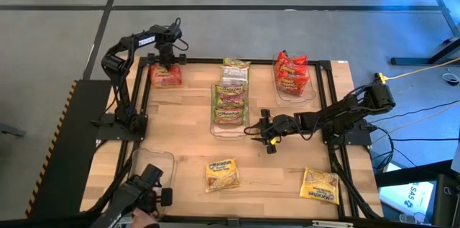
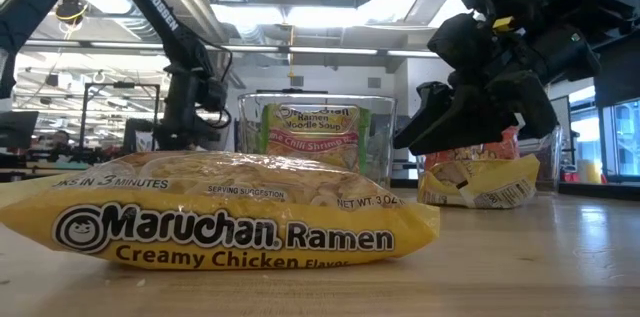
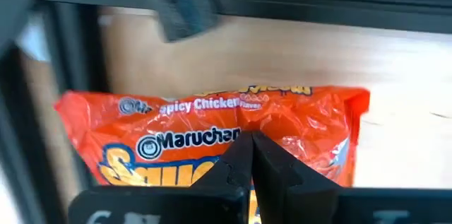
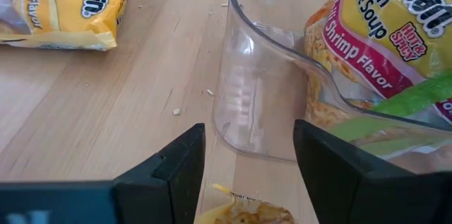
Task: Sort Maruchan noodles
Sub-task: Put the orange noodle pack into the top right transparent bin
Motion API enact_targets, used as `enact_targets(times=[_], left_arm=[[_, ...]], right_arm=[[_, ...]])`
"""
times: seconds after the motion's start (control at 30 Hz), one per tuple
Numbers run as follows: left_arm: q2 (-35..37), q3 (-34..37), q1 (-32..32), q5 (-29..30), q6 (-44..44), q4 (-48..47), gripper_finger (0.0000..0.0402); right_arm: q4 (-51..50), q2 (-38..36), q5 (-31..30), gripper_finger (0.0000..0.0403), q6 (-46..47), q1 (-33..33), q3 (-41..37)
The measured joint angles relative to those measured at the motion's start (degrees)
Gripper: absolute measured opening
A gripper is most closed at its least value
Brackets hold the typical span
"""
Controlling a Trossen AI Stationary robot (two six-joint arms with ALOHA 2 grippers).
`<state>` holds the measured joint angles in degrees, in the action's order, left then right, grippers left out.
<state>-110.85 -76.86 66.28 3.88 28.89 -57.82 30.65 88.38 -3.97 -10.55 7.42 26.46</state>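
A red Spicy Chicken Maruchan packet (image 1: 165, 77) (image 3: 212, 125) hangs over the table's far left corner. My left gripper (image 1: 167, 61) (image 3: 251, 150) holds it, shut. Green packets (image 1: 230, 102) lie in the middle clear bin (image 1: 214, 124), and one more (image 1: 236, 66) lies at that bin's far end. Red packets (image 1: 291, 73) fill the far right bin. Two yellow packets (image 1: 221, 174) (image 1: 320, 185) lie flat near the table's near edge. My right gripper (image 1: 253, 129) (image 4: 247, 157) hovers open beside the middle bin's near right corner (image 4: 240, 111). My left gripper carries the red packet along by the middle of its printed upper face (image 3: 282, 139). The shut fingers seem to pinch the crinkled wrapper there. The fingers themselves hide the exact spot. The packet appears to hang clear of the table.
An empty clear bin (image 1: 154, 165) sits at the near left. A dark device (image 1: 147, 193) stands at the near left corner. Black frame rails (image 1: 327, 66) run along the table's sides. Bare wood (image 1: 273, 178) lies between the two yellow packets.
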Motion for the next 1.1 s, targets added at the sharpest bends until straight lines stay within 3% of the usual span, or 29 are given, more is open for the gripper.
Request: enact_targets(times=[0.23,0.47,0.67,0.8,0.93,1.1], left_arm=[[-0.02,0.0,0.37,-11.1,-2.97,1.99,0.0001],[-0.11,-1.57,0.35,-14.56,-6.61,1.54,0.0001],[-0.05,-10.54,-1.48,-6.32,-6.32,-8.75,0.0005],[1.37,-14.92,-6.38,-0.82,-1.78,-12.01,0.0002],[2.78,-15.32,-13.1,6.94,-0.28,-9.31,0.0003],[2.86,-13.24,-21.0,16.08,9.0,-6.83,0.0013]], right_arm=[[0.0,0.0,-0.02,0.0199,0.0,0.04,0.0],[-0.02,0.0,-0.02,0.0199,-0.12,0.04,0.0],[-0.02,0.0,-0.02,0.0199,-0.22,0.04,0.0],[-0.02,0.0,-0.02,0.0199,-0.22,0.04,-0.01],[-0.04,0.0,0.04,0.0199,-0.22,0.04,0.0],[-0.25,-0.02,1.66,0.0199,0.05,0.04,0.0]])
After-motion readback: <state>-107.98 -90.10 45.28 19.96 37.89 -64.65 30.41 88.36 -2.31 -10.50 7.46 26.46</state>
